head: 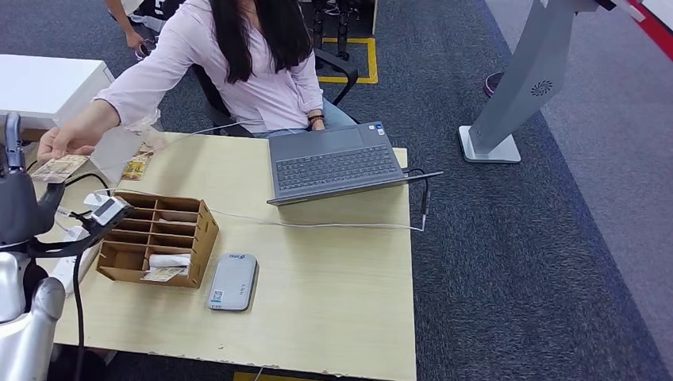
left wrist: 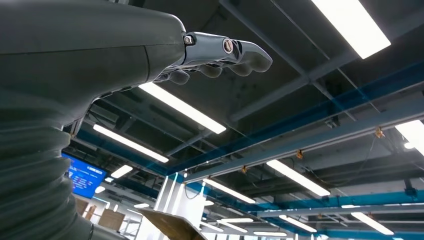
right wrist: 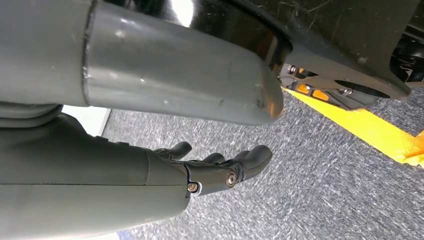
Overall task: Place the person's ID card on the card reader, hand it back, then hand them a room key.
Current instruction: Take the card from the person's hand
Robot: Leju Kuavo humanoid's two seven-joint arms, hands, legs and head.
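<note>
Left hand (left wrist: pixel 220 55): smooth dark grey fingers (left wrist: pixel 250 55) loosely spread, nothing in them, raised palm-sideways beneath the ceiling lights. Just beyond them, a person's hand (head: pixel 67 141) holds out a flat patterned ID card (head: pixel 57 167), apart from the fingers. Right hand (right wrist: pixel 220 170): fingers apart, empty, hanging over grey carpet. Rounded grey card reader (head: pixel 232 282) lies on the pale wooden table (head: pixel 333 278), beside a cardboard organiser (head: pixel 159 238).

Head view looks steeply down on the table (head: pixel 333 270); left wrist faces ceiling, right wrist faces floor
</note>
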